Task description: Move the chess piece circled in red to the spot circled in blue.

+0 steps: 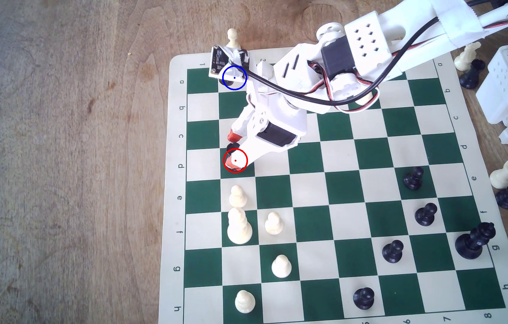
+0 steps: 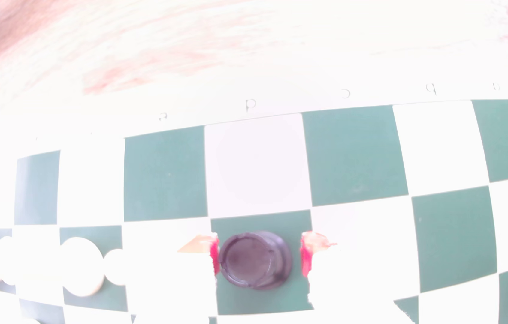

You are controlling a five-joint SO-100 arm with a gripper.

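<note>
Five cream pieces stand nearest in the exterior view, on its left side of the chessboard [image 1: 309, 199]: four cream pawns [image 1: 244, 300] and a taller cream piece [image 1: 239, 229]. Across on that view's right are four black pawns [image 1: 392, 250] and a tall black piece [image 1: 474, 241].

Past the cream group, the gripper [image 1: 233, 149] points down over the red-circled green square [image 1: 245, 174] in row d. Its two red-tipped fingers [image 1: 233, 136] straddle the black rook [image 1: 233, 145], which stands upright on that square. In the wrist view the rook [image 2: 254, 260] sits between the red pads [image 2: 305, 258]. One pad is at the rim of its top and the other is just clear of its base, so the gripper [image 2: 259, 258] is narrowly parted around the piece, not clamped.

Farther on, in row a, the blue-circled cream square [image 1: 241, 87] is largely covered by the wrist camera board [image 1: 220, 62]. Beyond the board's edge a lone cream pawn [image 1: 232, 37] stands on the wooden table [image 1: 59, 155].
</note>
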